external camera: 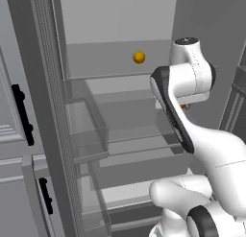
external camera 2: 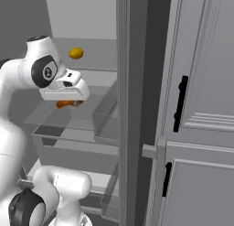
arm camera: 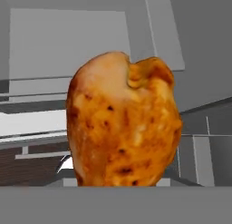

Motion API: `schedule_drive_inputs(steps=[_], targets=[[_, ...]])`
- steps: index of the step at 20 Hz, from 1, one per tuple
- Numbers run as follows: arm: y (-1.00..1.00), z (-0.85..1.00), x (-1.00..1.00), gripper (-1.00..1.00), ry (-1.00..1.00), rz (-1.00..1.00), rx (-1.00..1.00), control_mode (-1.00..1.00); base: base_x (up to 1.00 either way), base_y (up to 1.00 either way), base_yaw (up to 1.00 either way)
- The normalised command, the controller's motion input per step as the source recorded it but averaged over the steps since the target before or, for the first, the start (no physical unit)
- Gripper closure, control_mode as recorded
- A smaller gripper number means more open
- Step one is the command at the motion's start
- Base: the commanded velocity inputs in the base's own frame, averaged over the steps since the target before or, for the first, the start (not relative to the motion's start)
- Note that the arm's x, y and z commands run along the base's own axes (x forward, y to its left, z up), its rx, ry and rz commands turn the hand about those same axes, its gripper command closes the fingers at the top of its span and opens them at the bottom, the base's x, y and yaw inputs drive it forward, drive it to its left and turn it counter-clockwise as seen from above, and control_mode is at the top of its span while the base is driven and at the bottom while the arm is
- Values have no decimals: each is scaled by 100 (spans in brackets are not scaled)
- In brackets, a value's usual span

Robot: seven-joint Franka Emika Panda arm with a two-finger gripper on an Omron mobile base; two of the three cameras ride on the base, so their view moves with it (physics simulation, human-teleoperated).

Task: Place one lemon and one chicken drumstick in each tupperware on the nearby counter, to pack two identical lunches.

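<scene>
Drumstick (arm camera: 123, 123) in hand (external camera 2: 68, 101) — fingertips hidden.

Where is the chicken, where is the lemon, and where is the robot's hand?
Drumstick (arm camera: 123, 123): hand view, middle of its browned meaty side.
Lemon (external camera: 139, 57): left base view, centre of the fruit on the upper fridge shelf.
Gripper (external camera 2: 68, 103): right base view, under the white hand, where it grips the drumstick.

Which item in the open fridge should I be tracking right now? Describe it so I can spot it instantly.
Look inside the open fridge, just under the robot's white wrist. The chicken drumstick sits there in the gripper, golden-brown with dark roasted spots. The lemon is small, round and yellow, alone on the upper shelf.
</scene>
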Motion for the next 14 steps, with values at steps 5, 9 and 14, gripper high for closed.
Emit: schedule_drive_inputs(steps=[5,9,14], targets=[[10,-98,-75,100,24,0,2,-100,0,0,0],[0,-58,-31,100,11,0,3,-100,0,0,0],[0,-1,-32,100,0,0,0,100,-20,0,-1]])
